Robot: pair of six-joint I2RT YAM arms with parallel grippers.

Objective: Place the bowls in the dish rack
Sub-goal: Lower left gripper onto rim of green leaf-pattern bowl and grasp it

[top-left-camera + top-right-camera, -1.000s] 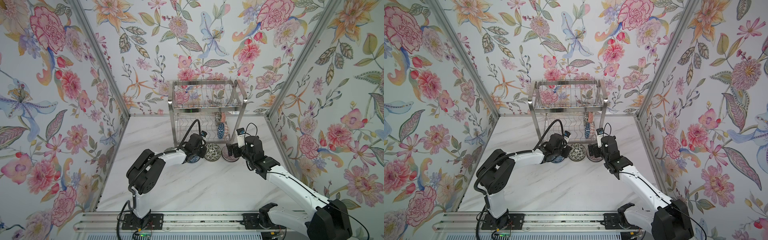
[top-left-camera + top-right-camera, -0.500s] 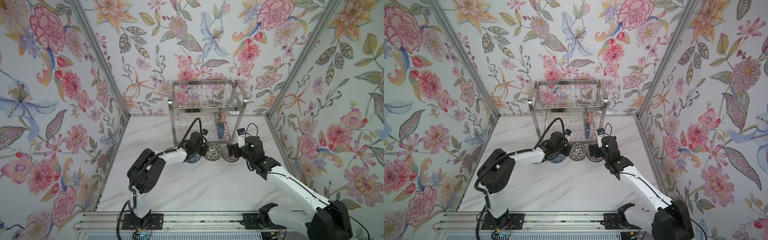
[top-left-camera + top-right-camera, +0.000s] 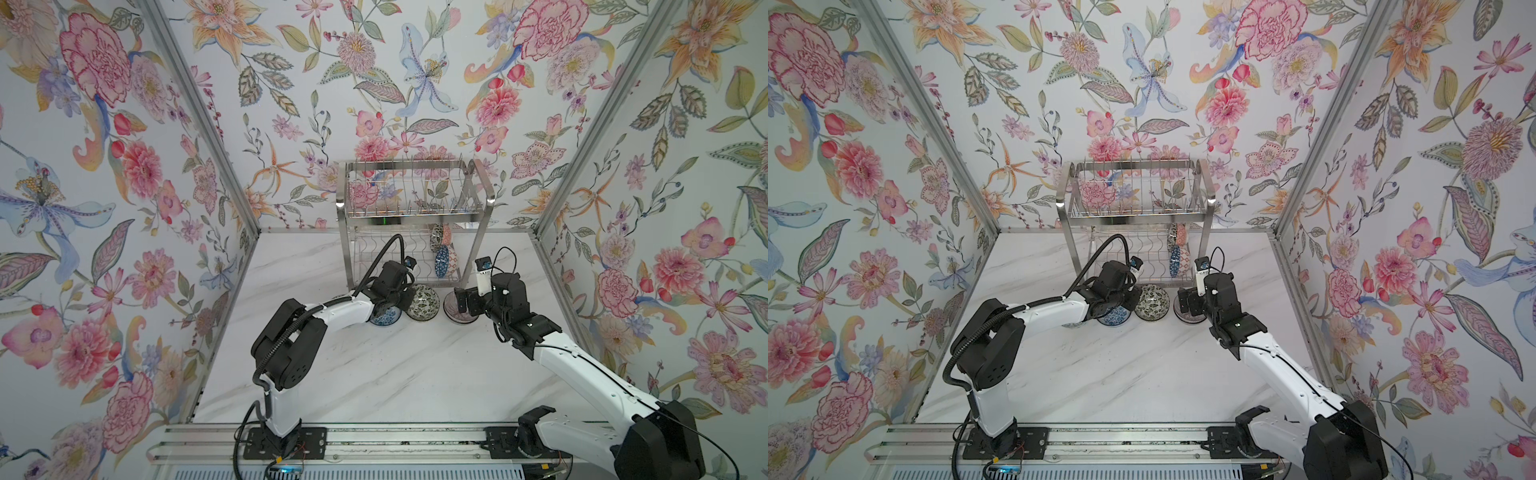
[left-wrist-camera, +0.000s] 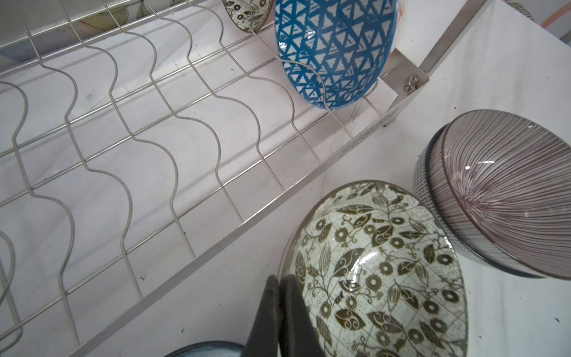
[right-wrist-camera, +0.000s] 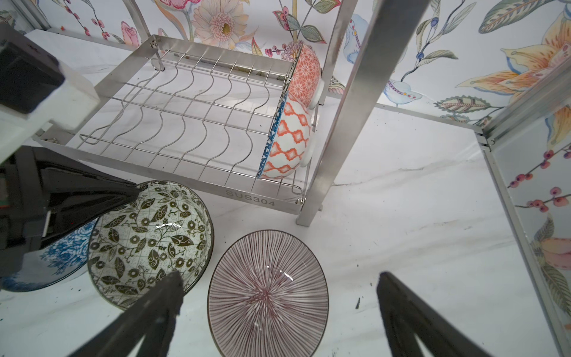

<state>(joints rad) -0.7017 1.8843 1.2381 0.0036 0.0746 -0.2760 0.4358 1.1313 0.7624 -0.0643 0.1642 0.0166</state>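
The left hand [image 4: 279, 282] is clamping the leaf bowl [image 4: 380, 272] by its rim; the right hand [image 5: 279, 278] is hovering, fingers apart, over the striped bowl [image 5: 267, 296].

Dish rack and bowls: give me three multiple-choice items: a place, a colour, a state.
1. The racked bowls stand in the dish rack's: A lower tier, right end in both top views; B upper tier; C lower tier, left end.
2. The bowl under the right end effector is: A blue floral; B red lattice; C purple-striped.
3. The left end effector is: A open; B shut on the leaf bowl's rim; C shut on a rack wire.
A: they lean there. C: the striped bowl shows below its open jaws. B: its fingers pinch that rim.
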